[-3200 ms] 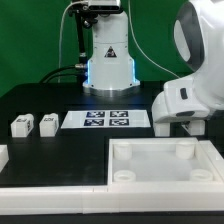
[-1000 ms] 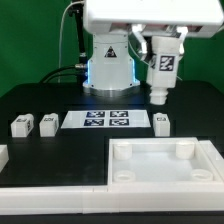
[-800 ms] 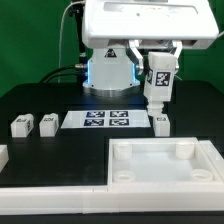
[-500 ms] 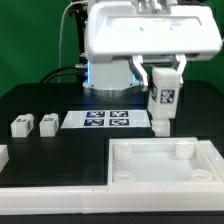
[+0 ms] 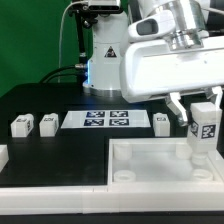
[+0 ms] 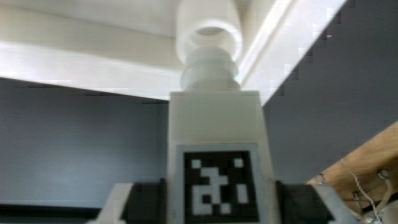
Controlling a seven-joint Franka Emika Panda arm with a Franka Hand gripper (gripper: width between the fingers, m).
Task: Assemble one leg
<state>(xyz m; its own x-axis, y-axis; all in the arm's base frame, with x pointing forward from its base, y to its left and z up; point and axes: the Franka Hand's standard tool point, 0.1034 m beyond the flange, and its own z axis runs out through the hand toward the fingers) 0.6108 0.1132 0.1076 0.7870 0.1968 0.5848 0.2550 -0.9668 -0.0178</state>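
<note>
My gripper (image 5: 203,113) is shut on a white leg (image 5: 205,131) with a black-and-white tag on its face. It holds the leg upright, narrow end down, over the front right corner of the large white panel (image 5: 150,182), near the round socket there. In the wrist view the leg (image 6: 215,120) runs out from between the dark fingers (image 6: 146,204) of the gripper (image 6: 217,203). Its round peg end (image 6: 210,45) lies against the white panel (image 6: 71,60). I cannot tell whether the peg touches the socket.
Three more legs lie on the black table: two at the exterior view's left (image 5: 22,126) (image 5: 47,123), one (image 5: 161,121) just beyond the marker board (image 5: 108,120). The robot base (image 5: 105,60) stands at the back. A white piece (image 5: 3,155) shows at the left edge.
The gripper, with the leg in it, has moved up and toward the exterior view's right and front, from above the marker board's end to over the panel's front right corner.
</note>
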